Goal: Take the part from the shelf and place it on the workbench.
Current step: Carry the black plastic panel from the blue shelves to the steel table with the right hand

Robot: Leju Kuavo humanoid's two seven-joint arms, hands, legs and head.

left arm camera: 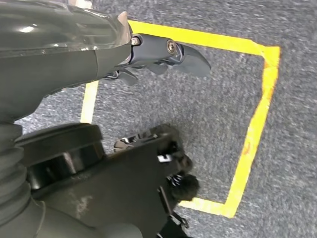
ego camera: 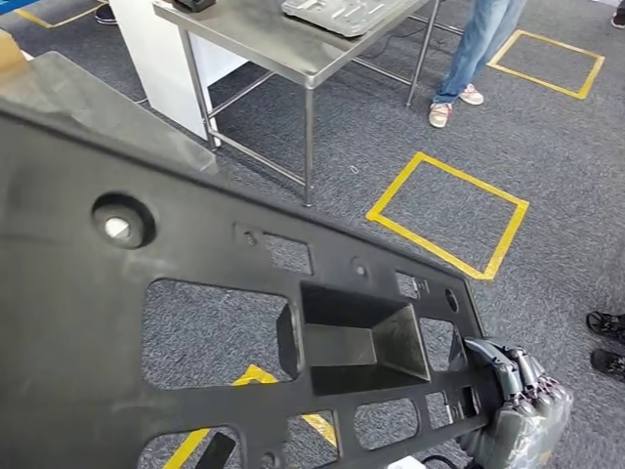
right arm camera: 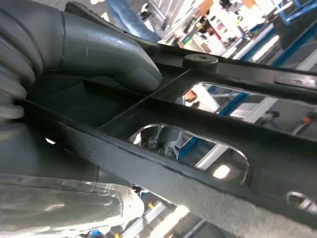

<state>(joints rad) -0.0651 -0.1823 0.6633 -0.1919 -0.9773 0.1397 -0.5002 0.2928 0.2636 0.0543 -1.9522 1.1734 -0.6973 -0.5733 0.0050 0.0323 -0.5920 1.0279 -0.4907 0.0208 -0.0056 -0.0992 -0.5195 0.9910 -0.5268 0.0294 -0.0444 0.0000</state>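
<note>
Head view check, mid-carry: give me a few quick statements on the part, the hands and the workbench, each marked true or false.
1. The right hand grips the black part at its end. True.
2. The part already lies on the metal workbench. False: it is held in the air above the carpet, the bench ahead.
3. A person in jeans stands by the workbench. True.
4. The workbench top is bare. False: a grey panel lies on it.
5. Yellow tape squares mark the floor. True.
</note>
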